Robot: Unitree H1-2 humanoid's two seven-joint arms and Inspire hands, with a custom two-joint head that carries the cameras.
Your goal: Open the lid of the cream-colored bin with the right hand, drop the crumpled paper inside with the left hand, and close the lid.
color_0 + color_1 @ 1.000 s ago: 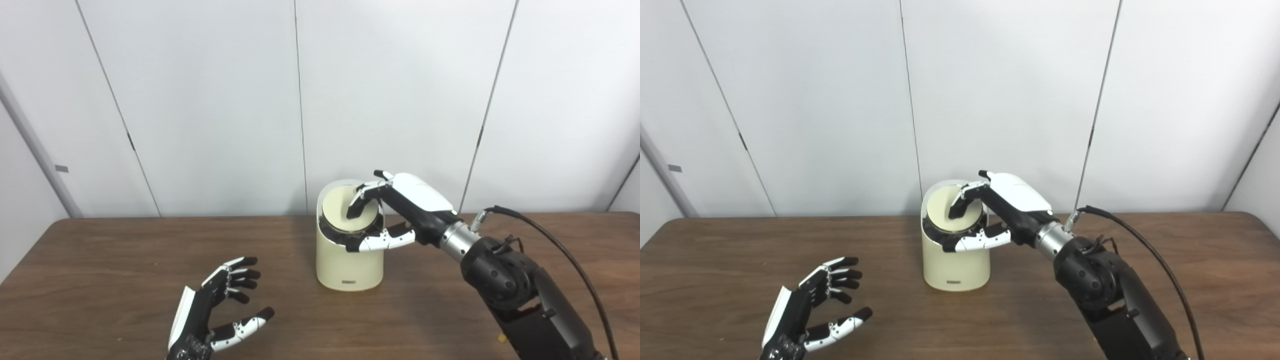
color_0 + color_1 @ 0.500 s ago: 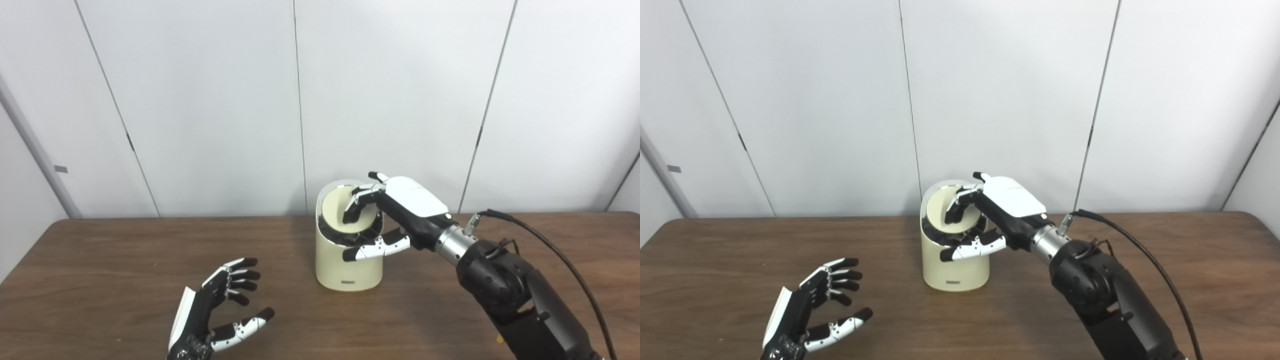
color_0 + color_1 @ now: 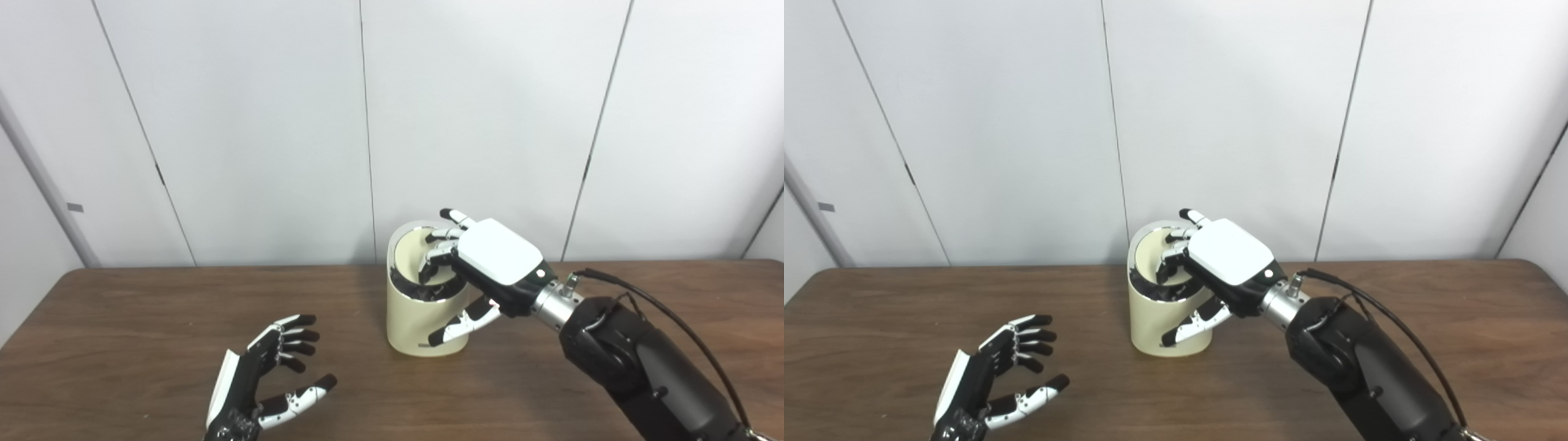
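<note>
— Where's the bin?
— The cream-colored bin (image 3: 422, 318) stands mid-frame on the table (image 3: 122, 318); my right hand (image 3: 484, 263) sits atop it, fingers pressing its tilted lid (image 3: 409, 260), gripping nothing.
— Your left hand (image 3: 263, 380)?
— Lower left, spread, empty.

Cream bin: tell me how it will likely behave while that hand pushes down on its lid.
The cream bin is taller than wide and stands free on the table, so an off-centre push could tip or slide it. The right hand presses the lid from above, which probably steadies it. It looks like light plastic, likely easy to shift.
</note>
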